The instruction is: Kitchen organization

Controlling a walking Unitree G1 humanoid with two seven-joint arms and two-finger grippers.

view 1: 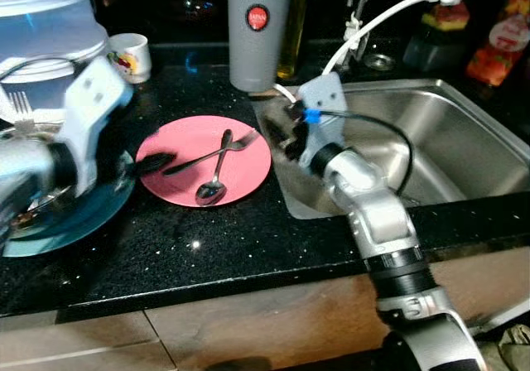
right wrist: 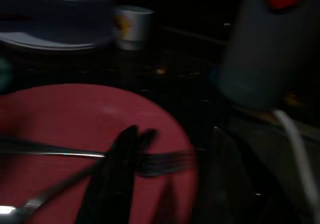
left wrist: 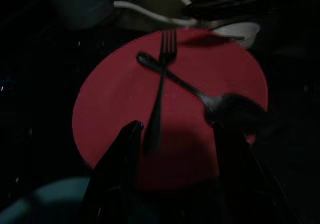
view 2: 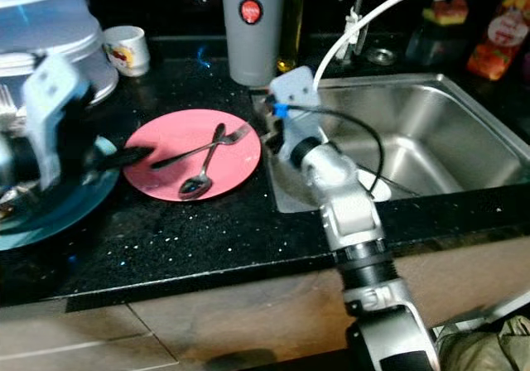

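2 utensils, a fork (view 1: pixel 217 151) and a spoon (view 1: pixel 214 178), lie crossed on the pink plate (view 1: pixel 178 185), which sits on the black counter (view 1: pixel 215 247) between the teal plate (view 1: pixel 79 222) and the sink (view 1: pixel 431 139). Our left gripper (left wrist: pixel 175 134) comes in from the teal plate's side, its fingers spread just above the plate with the fork handle between them. Our right gripper (right wrist: pixel 170 169) hovers at the plate's sink-side edge near the fork tines, fingers parted and holding nothing.

We judge the step in hand to be picking up the fork. To do it well, we should lower the left fingers (left wrist: pixel 122 149) until they straddle the handle, then close squarely across it, low on the plate. Since the fork crosses the spoon, we should lift slowly so the spoon isn't dragged or flipped off the rim. We'd keep the right gripper clear of the grey tumbler (view 1: pixel 258 31) and the white hose (view 1: pixel 373 25) behind it.
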